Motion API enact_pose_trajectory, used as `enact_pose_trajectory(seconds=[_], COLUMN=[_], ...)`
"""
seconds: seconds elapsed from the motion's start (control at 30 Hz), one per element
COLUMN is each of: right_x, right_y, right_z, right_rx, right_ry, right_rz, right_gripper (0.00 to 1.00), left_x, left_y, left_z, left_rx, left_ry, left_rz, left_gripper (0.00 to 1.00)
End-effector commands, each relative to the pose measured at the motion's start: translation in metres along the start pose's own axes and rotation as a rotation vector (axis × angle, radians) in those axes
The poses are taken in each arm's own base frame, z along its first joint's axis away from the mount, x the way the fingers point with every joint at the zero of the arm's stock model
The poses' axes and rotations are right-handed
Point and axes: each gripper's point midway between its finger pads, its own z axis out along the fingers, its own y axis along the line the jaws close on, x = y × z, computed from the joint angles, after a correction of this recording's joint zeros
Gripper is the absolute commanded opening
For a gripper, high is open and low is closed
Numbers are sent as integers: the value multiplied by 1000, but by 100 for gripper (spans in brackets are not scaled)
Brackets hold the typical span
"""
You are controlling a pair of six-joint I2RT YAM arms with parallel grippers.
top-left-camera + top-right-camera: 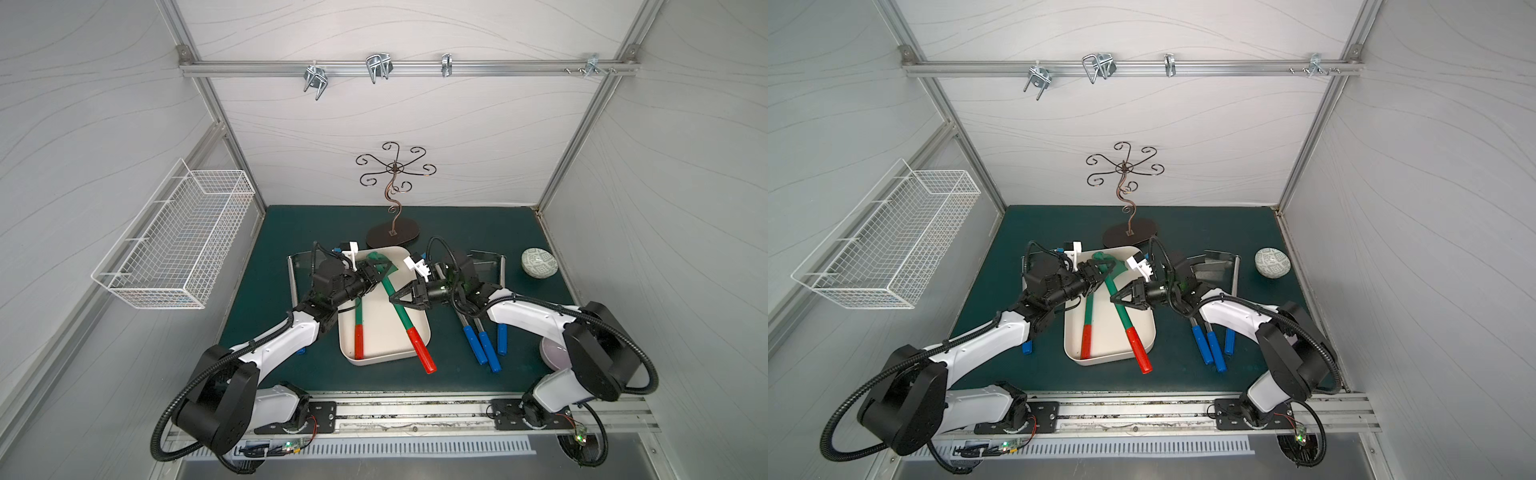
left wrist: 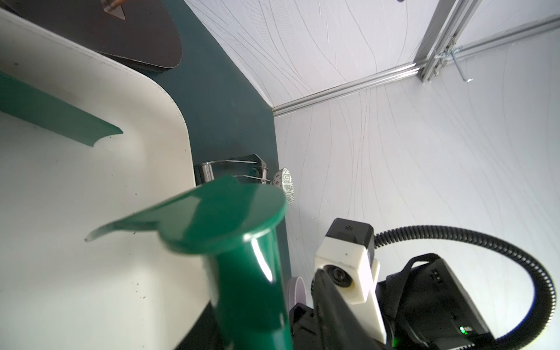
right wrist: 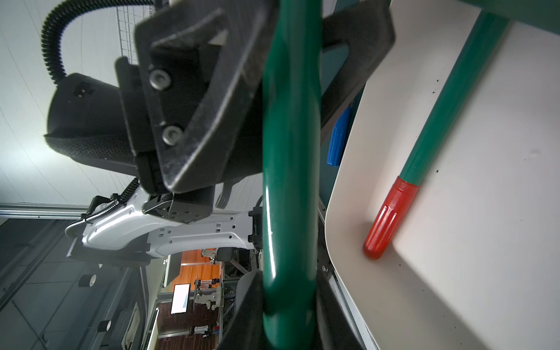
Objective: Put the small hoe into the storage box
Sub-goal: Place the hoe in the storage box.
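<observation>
The storage box (image 1: 384, 332) (image 1: 1106, 332) is a cream-white tray in the middle of the green mat. The small hoe (image 1: 420, 350) (image 1: 1139, 349) has a green shaft and a red grip. It lies slanted across the box, its red grip sticking out over the front right rim. My right gripper (image 1: 391, 298) (image 3: 289, 303) is shut on its shaft (image 3: 291, 151). My left gripper (image 1: 374, 276) (image 1: 1098, 276) straddles the shaft near the green blade (image 2: 224, 209), fingers (image 3: 197, 100) close on both sides. A second, similar hoe (image 1: 358, 338) (image 3: 391, 215) lies inside the box.
Blue-handled tools (image 1: 482, 345) lie on the mat right of the box, and another blue grip (image 1: 301, 351) shows under my left arm. A patterned bowl (image 1: 539, 262), a purple bowl (image 1: 555, 353), a black scroll stand (image 1: 392, 235) and a wall-hung wire basket (image 1: 174, 245) surround the work area.
</observation>
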Motion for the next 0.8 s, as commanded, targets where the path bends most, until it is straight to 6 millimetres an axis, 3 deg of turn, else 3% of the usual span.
enact_pose_trajectory(seconds=[0.0, 0.13, 0.2, 0.27, 0.37, 0.57, 0.77], right_x=[-7, -10, -13, -19, -29, -55, -54], right_y=[25, 24, 23, 20, 20, 22, 33], right_z=[4, 3, -1, -11, -31, -99, -151], right_rx=[-78, -68, -49, 3, 113, 381, 626], right_ry=[-1, -9, -26, -66, -125, -327, -382], right_rz=[-81, -78, -79, -94, -161, -266, -378], right_gripper=[0, 0, 7, 26, 38, 46, 48], left_x=[-1, -2, -3, -5, -8, -21, -31], left_y=[-34, -34, -32, -31, -27, -23, -23], left_z=[-1, -1, -2, -5, -12, -18, -2], left_rx=[124, 119, 96, 42, -74, -290, -508], left_ry=[4, 5, -1, -7, -11, -12, 61], left_rz=[44, 50, 54, 79, 134, 221, 301], left_gripper=[31, 13, 0, 0, 0, 0, 0])
